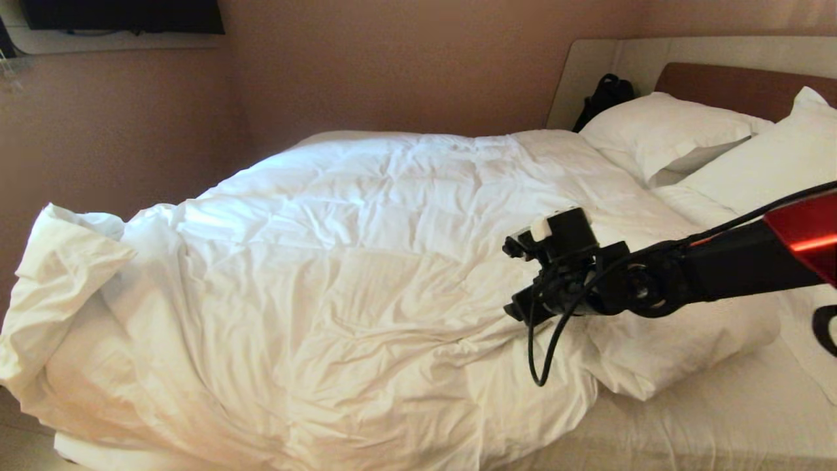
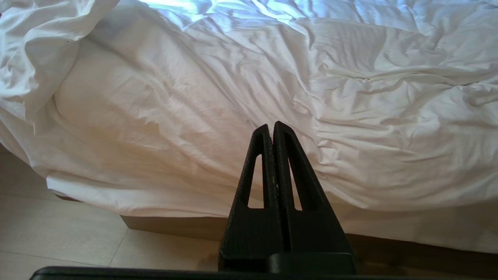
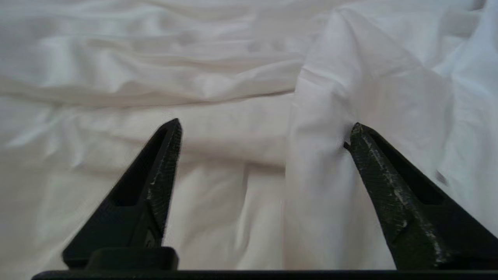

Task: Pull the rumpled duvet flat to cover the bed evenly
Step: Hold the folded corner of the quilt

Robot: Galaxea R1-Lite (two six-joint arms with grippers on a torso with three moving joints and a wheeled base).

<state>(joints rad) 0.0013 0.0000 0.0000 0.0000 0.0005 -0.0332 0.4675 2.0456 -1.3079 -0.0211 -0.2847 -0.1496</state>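
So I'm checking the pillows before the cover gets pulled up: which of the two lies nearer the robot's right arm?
The pillow on the right, at the picture's edge, just above the right arm. The other pillow lies further back, next to the black bag.

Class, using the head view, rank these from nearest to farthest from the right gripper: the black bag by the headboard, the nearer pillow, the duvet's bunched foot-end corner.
From the right gripper:
1. Nearer pillow, right.
2. Black bag, beyond, by the headboard.
3. Duvet bunched corner, far left.
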